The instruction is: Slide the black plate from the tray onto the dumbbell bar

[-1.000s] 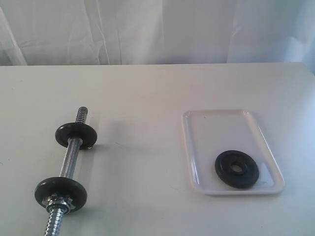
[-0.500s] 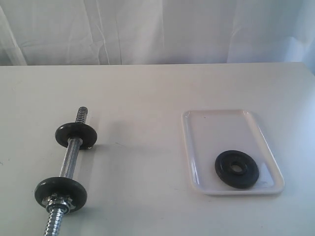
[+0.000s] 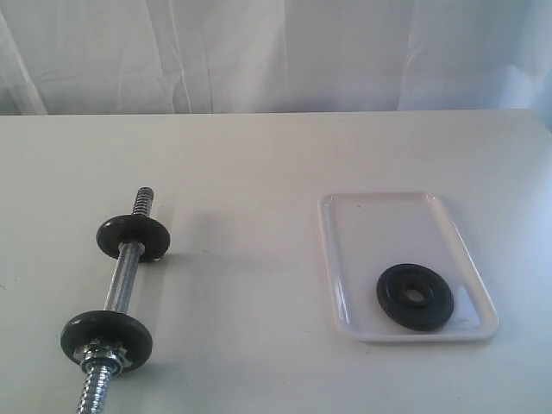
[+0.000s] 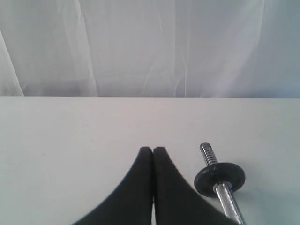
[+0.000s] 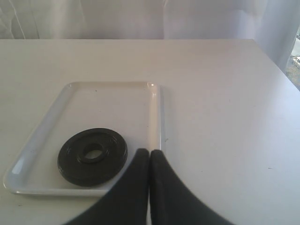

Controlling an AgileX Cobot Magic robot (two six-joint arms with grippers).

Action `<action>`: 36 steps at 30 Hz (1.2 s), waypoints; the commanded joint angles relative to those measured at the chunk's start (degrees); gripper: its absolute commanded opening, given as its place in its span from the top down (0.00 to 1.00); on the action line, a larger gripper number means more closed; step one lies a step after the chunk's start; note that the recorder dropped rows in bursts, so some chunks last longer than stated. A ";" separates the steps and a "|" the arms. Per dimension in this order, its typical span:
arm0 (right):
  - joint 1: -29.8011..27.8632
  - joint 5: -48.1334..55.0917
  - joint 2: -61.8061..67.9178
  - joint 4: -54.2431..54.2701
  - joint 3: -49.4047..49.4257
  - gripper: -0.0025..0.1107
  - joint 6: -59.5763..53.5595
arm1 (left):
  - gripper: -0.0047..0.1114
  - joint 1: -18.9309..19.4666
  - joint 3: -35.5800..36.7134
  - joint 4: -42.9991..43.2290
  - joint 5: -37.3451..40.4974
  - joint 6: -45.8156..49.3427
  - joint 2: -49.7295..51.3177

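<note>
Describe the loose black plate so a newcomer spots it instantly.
On the white table, look to the white tray on the exterior view's right side. The black plate lies flat at its near end. Unlike the two black discs threaded upright on the dumbbell bar at left, it lies loose, hole facing up.

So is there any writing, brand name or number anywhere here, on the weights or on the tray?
None that can be read. The black plate shows only raised rings, the tray is plain white, and the dumbbell bar with its discs shows no legible marking in any view.
</note>
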 commanded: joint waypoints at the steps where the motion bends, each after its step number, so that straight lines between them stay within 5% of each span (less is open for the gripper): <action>1: -0.14 -0.19 -0.27 -0.31 0.12 0.98 0.17 | 0.96 -0.48 -8.22 -0.75 7.44 1.35 5.95; 5: -0.14 -0.19 -0.27 -0.31 0.12 0.98 0.17 | 0.96 -0.48 -17.06 -7.36 15.32 5.11 13.10; 14: -0.14 -0.19 -0.27 -0.31 0.12 0.98 0.17 | 0.96 -0.48 -24.44 -48.93 24.99 34.76 29.01; 23: -0.14 -0.19 -0.27 -0.31 0.12 0.98 0.17 | 0.96 -2.92 -24.44 -57.08 28.98 41.42 37.81; 29: -0.14 -0.19 -0.27 -0.31 0.12 0.98 0.17 | 0.96 -13.26 -24.44 -57.68 24.62 42.85 44.66; 36: -0.14 -0.19 -0.27 -0.31 0.12 0.98 0.17 | 0.96 -36.16 -24.44 -51.06 5.39 43.06 56.31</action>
